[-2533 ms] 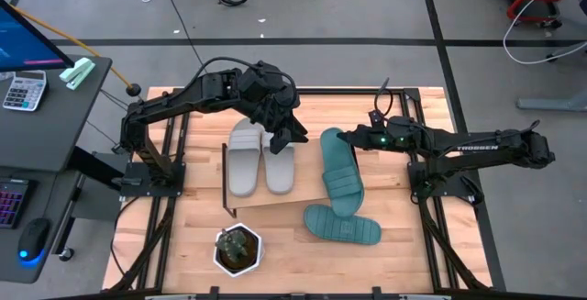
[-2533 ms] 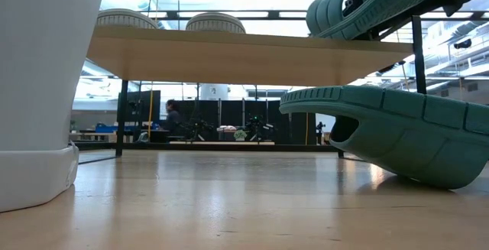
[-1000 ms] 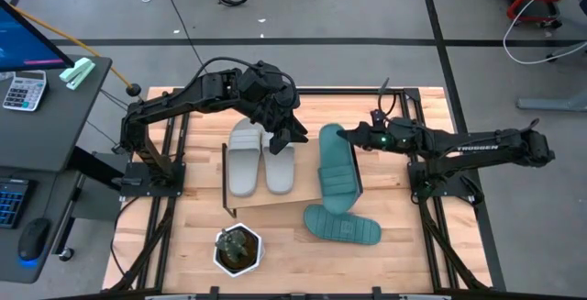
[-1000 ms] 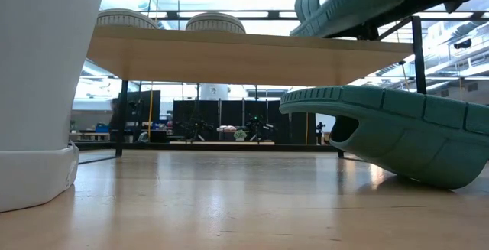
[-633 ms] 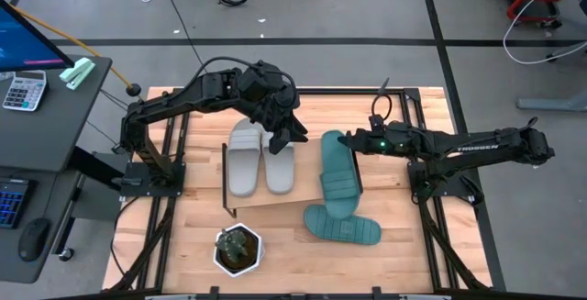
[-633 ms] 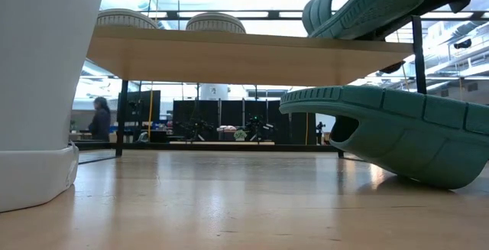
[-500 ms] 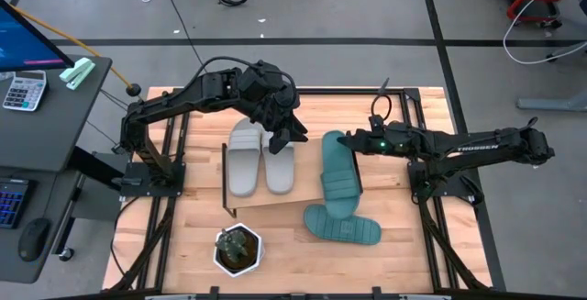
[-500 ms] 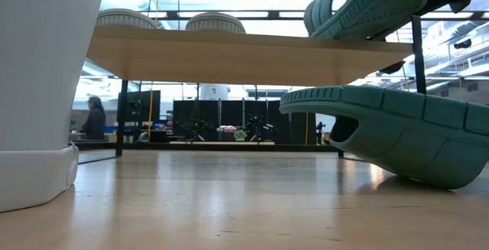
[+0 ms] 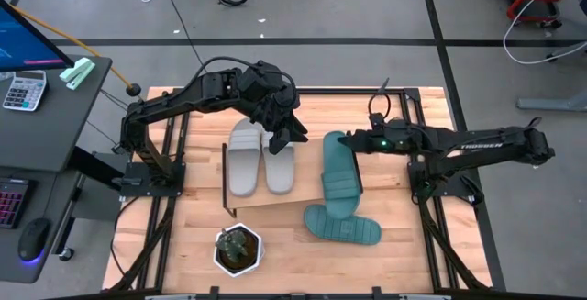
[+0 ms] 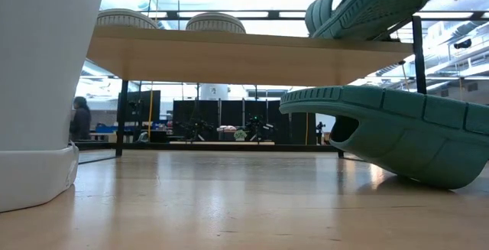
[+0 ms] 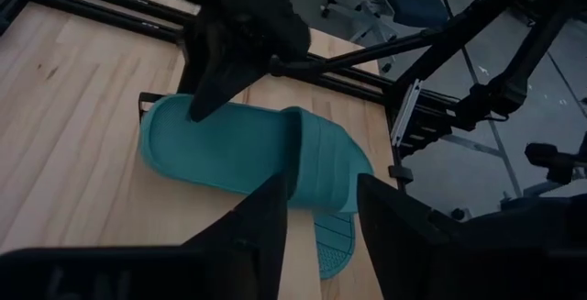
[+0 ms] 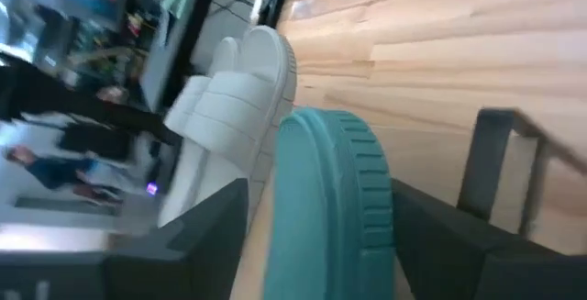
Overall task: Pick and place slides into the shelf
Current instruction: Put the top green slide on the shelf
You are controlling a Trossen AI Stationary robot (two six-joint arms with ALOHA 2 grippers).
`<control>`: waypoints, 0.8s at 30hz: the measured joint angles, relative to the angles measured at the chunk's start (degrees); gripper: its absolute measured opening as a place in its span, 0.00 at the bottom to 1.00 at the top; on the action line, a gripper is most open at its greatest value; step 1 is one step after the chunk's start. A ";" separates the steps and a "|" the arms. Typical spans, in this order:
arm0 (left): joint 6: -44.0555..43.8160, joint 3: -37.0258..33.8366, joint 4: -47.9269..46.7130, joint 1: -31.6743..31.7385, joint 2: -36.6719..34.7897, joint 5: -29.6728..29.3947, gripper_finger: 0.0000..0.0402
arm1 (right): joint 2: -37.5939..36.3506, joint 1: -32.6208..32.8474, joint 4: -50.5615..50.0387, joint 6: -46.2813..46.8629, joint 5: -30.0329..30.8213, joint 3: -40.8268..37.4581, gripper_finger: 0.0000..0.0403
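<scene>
Here your right pincer (image 9: 341, 140) is open at the heel of a teal slide (image 9: 338, 175), which rests tilted on the shelf (image 9: 275, 201) at its right end. Your left pincer (image 9: 295, 133), spread narrowly and empty, hovers over the shelf beside the grey slides (image 9: 260, 157).

Both arms are showing as matte black, jointed tubes on black square bases bolted to the table edge. The right arm (image 9: 477, 144) is carrying white block lettering along its forearm, and a small green light is glowing just behind the right gripper (image 9: 341, 141). Thin black cable is looping above that wrist. The left arm (image 9: 183, 98) is bulking out behind the left gripper (image 9: 292, 131), whose dark fingers (image 11: 257, 236) are looking flat and smooth.
</scene>
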 joint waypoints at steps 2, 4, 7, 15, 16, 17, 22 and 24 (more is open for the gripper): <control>0.01 0.00 0.00 0.00 0.00 0.00 0.35 | -0.02 0.00 -6.72 -2.92 0.44 2.76 0.62; 0.05 0.00 0.02 0.00 0.00 0.00 0.35 | 0.02 0.00 -11.62 -5.42 1.37 4.82 0.60; 0.07 0.00 0.00 0.00 0.00 0.00 0.34 | -0.06 -0.25 -13.07 -7.17 1.89 6.88 0.59; 0.15 0.00 0.00 0.00 0.00 0.00 0.33 | 0.00 -0.63 -16.13 -6.77 -2.90 9.41 0.56; 0.15 0.00 -0.05 0.00 0.00 0.00 0.33 | 0.00 -0.24 -16.29 -6.28 -5.29 9.90 0.55; 0.15 0.00 -0.10 -0.02 0.00 0.00 0.33 | 0.00 0.51 -17.21 -5.69 -7.03 10.55 0.55; 0.22 0.00 -0.22 0.00 0.00 0.00 0.34 | 0.00 5.94 -29.62 -6.84 -8.64 14.32 0.47; 0.22 0.00 -0.37 0.00 0.00 0.00 0.33 | 0.00 7.30 -34.33 -7.78 -7.30 16.07 0.42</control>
